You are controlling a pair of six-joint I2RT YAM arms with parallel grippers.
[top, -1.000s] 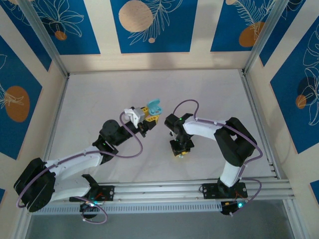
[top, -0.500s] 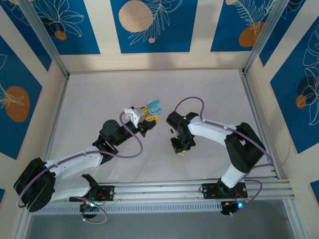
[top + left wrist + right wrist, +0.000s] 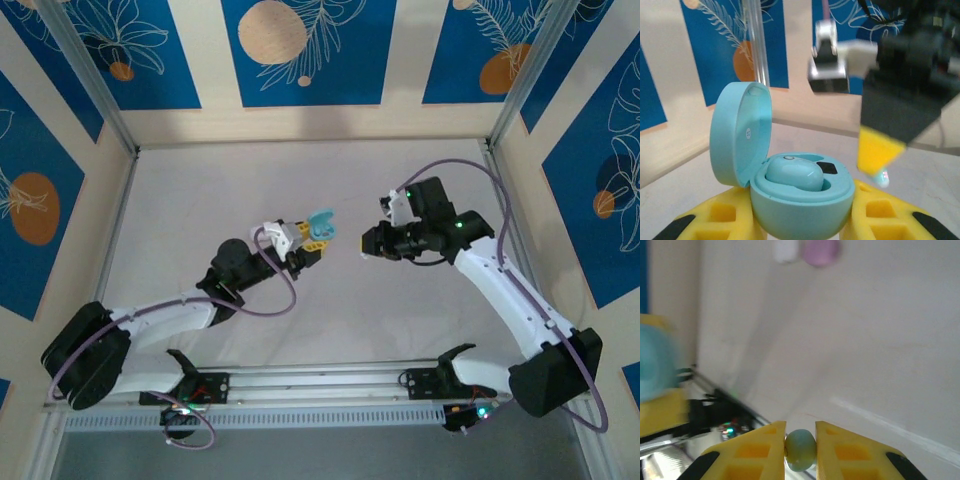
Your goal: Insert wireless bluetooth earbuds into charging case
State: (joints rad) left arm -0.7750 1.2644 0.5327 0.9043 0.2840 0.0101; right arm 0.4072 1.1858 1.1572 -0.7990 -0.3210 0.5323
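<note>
Right jaws: clamping shut on a teal earbud point(image 3: 800, 449), pinching it at the very tips so most of the bud is sticking out free for seating
Left jaws: gripping the base of the teal charging case point(image 3: 800, 200) from both sides, offering it as a steady target, seemingly lifted clear of the desk point(image 3: 200, 190)
Case: sitting upright with its lid point(image 3: 740, 135) swung open to one side, so the wells are facing up and the way in is lying open
Second teal earbud point(image 3: 792, 175): already lying seated in one well, while the free well point(image 3: 826, 167) beside it is showing its dark contact and is probably waiting for the held bud
Right arm: reaching slantwise down over the desk, tips pointing at the case, near it but not touching
Change from a second ago: the right arm is no longer pointing straight down at the desk near the front; it is now raised and turned slantwise toward the case, with the jaws closed tighter, and the left arm is holding the case slightly further toward the right arm
</note>
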